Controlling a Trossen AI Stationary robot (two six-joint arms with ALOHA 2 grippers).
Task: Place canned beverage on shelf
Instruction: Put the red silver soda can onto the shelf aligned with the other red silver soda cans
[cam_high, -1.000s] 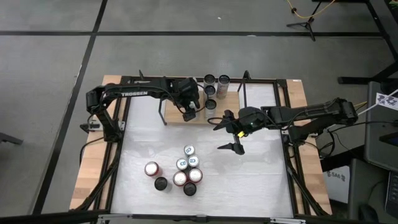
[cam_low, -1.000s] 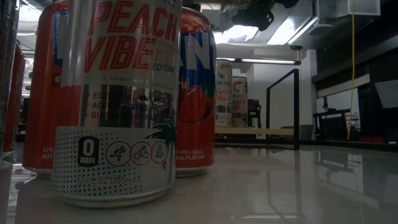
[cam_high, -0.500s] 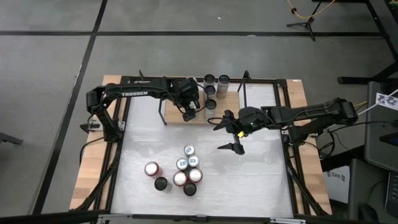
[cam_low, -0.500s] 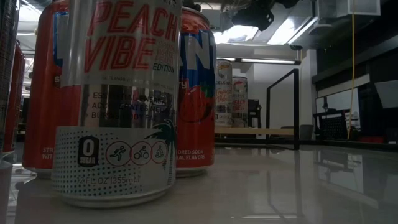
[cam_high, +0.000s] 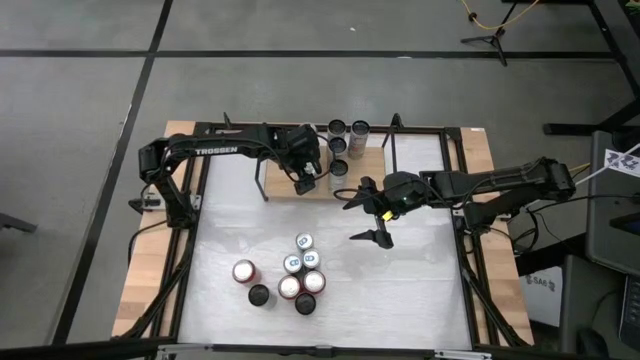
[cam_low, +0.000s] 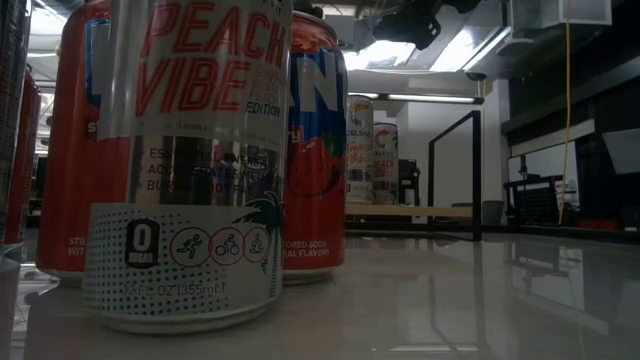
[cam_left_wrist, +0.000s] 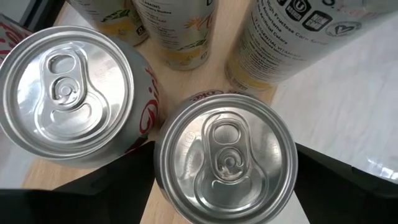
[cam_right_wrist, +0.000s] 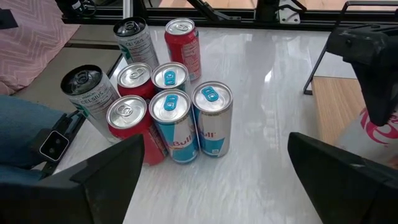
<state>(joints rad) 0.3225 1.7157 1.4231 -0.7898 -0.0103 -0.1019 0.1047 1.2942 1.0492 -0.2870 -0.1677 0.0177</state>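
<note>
A white table (cam_high: 420, 290) is seen from above, with two dark arms reaching in from either side. The shelf (cam_high: 300, 185), a small light-wood board with black rod uprights, sits at the table's far edge. The left gripper (cam_high: 312, 178) is held over the shelf's left half, its fingers spread wide on either side of a silver-topped can (cam_left_wrist: 227, 158) standing upright on the wood. Whether the fingers actually touch the can's sides cannot be told from the wrist view; they appear to be just apart. A second red-and-white can (cam_left_wrist: 68, 90) stands just beside it, and taller pale cans (cam_high: 347, 130) stand behind. The right gripper (cam_high: 366, 213) hangs above bare table nearby, fingers fully spread and holding nothing (its camera faces a cluster of cans (cam_high: 296, 278) near the table's front).
</note>
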